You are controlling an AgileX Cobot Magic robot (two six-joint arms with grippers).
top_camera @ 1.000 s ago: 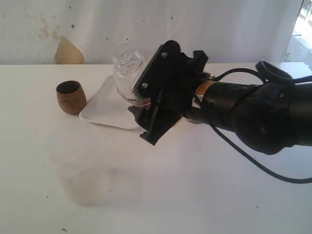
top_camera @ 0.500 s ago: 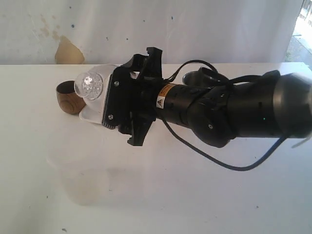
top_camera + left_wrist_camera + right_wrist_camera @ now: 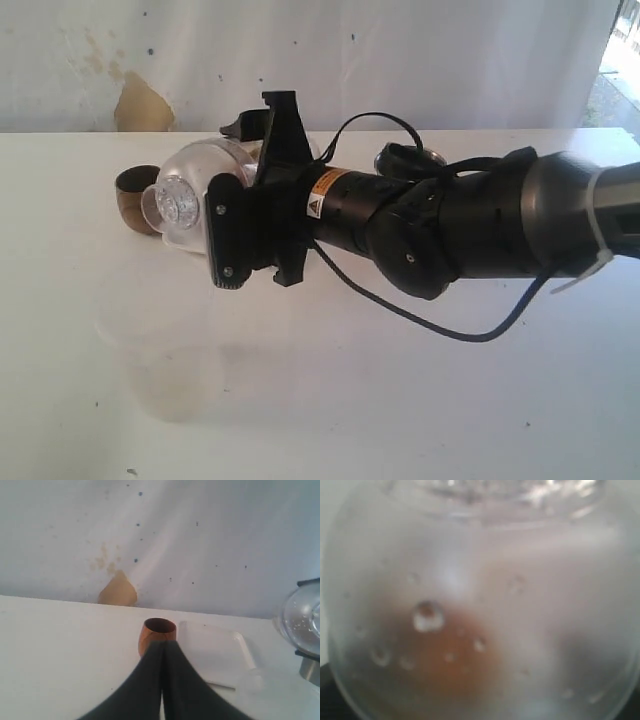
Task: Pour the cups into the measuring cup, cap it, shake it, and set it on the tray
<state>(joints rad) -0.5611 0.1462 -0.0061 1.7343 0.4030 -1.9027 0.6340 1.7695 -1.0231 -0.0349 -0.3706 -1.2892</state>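
two grips differ here. your right gripper (image 3: pixel 232 176) is clamped around the measuring cup (image 3: pixel 185 185), which is held off the table (image 3: pixel 400 400) on its side, rounded bottom pointing away from the arm, covering most of the tray (image 3: pixel 185 243) in the exterior view. droplets cling inside its wall. your left gripper (image 3: pixel 162 645) is pinched closed on nothing, near the upright wooden cup (image 3: pixel 159 631) beside the tray.

The right arm (image 3: pixel 480 230) is a thick, rounded black tube carrying an orange-and-white warning sticker (image 3: pixel 322 196); just beside the sticker the right gripper (image 3: pixel 222 180) is flat black plate with two silver screws (image 3: pixel 218 210), and a thin black cable (image 3: pixel 470 328) loops above and below the sticker.
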